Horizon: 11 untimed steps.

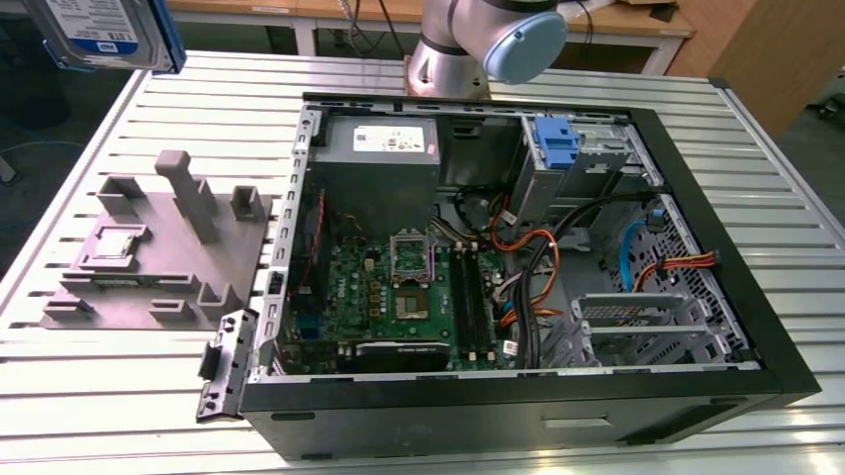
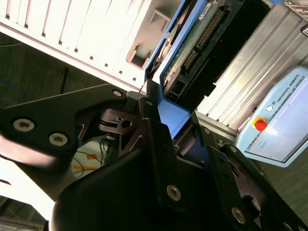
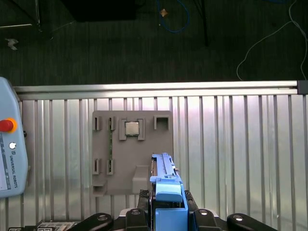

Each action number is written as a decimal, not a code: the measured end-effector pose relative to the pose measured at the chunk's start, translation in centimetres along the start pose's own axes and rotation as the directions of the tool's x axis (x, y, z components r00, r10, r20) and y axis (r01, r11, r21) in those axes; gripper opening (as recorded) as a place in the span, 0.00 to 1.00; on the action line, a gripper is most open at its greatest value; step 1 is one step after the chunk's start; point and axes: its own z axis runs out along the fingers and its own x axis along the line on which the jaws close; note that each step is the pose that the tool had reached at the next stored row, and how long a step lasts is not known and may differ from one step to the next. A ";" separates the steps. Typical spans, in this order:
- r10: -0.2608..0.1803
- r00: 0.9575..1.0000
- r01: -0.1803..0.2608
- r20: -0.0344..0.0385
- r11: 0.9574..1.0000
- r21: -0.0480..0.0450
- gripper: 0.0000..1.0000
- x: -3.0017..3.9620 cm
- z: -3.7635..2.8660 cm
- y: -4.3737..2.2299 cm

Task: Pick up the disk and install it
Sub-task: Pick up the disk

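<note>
Well off to the exterior view's left of the open computer case (image 1: pixel 528 421), and raised clear of the slatted table (image 1: pixel 119 421), the disk (image 1: pixel 106 30) hangs in the air with its white-and-blue label showing. The gripper (image 3: pixel 168 214) is clenched on it: in the first wrist view its black fingers (image 3: pixel 195 214) press against both sides of the disk's blue carrier (image 3: pixel 167 192), and the second wrist view shows the drive's green circuit board (image 2: pixel 192 43) reaching out beyond them. Below the disk (image 3: pixel 163 168), also to the exterior view's left of the case, a grey fixture block (image 1: pixel 145 257) lies on the table, not touching the disk. Inside the case sit a grey power supply (image 1: pixel 380 148), a green motherboard (image 1: pixel 396 297) and a bare blue bracket (image 1: pixel 557 148). The arm's base (image 1: pixel 489 40) stands behind the case.
</note>
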 end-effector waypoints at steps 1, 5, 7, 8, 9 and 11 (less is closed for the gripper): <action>0.000 1.000 0.000 0.000 1.000 0.000 0.36 0.00 0.00 -0.04; 0.000 1.000 0.000 0.000 1.000 0.000 0.36 -0.01 0.00 -0.20; 0.000 1.000 0.000 0.000 1.000 0.000 0.36 -0.01 0.00 -0.28; 0.000 1.000 0.000 0.000 1.000 0.000 0.36 -0.01 0.00 -0.32; 0.000 1.000 0.000 0.000 1.000 0.000 0.36 -0.01 0.00 -0.36; 0.000 1.000 0.000 0.000 1.000 0.000 0.36 -0.02 0.00 -0.44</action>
